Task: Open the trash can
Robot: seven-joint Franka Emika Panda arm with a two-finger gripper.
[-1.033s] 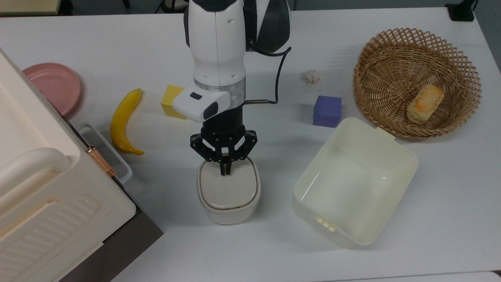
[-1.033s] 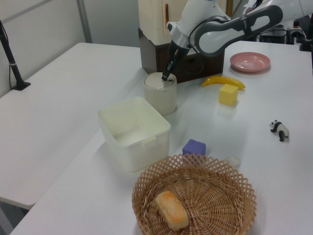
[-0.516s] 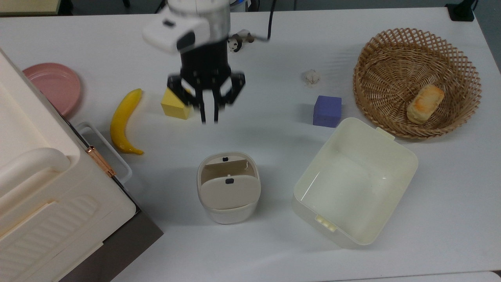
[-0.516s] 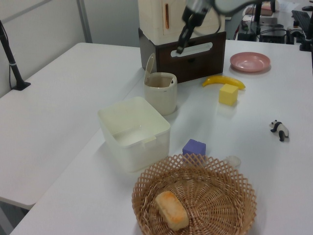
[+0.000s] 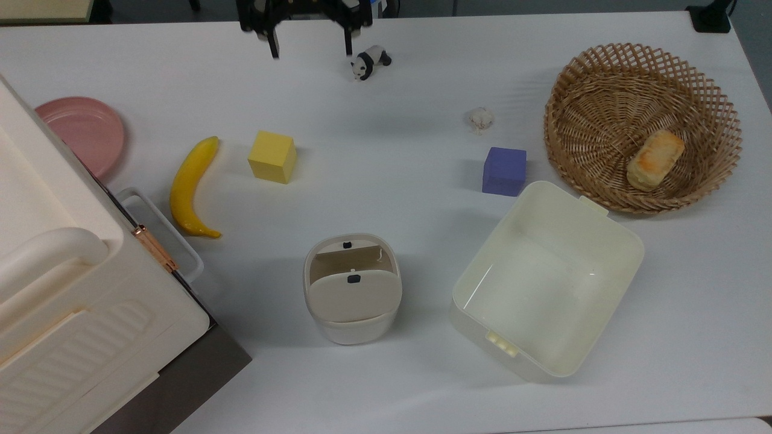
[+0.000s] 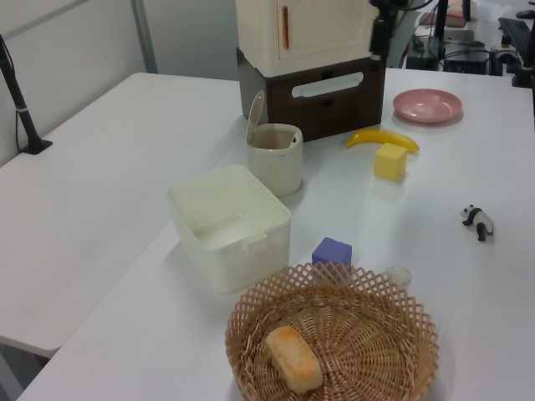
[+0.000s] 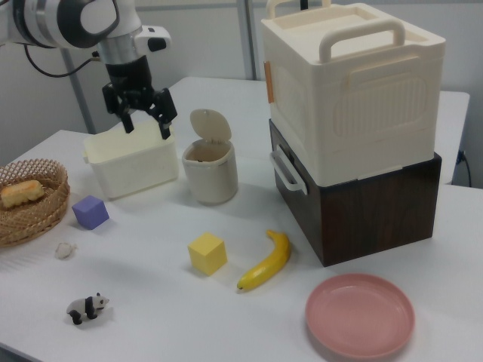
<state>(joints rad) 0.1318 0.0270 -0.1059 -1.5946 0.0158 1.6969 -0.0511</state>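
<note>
Bright even overhead light; soft shadows; mild glare; frames sharp.

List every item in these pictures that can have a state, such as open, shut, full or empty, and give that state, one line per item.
trash can: lid flipped up, open
hand: open, holding nothing, raised above the table
tub: lidless, empty
basket: holds one bread roll
pink plate: empty
ribbed box: shut

The trash can (image 5: 352, 301) looks like smooth matt plastic, as does the lidless tub (image 5: 546, 283), both on a smooth white worktop (image 5: 392, 150). The basket (image 5: 642, 126) is woven wicker, rough and open. The banana (image 5: 192, 185) is glossy, and the pink plate (image 7: 360, 315) has a soft sheen.
</note>
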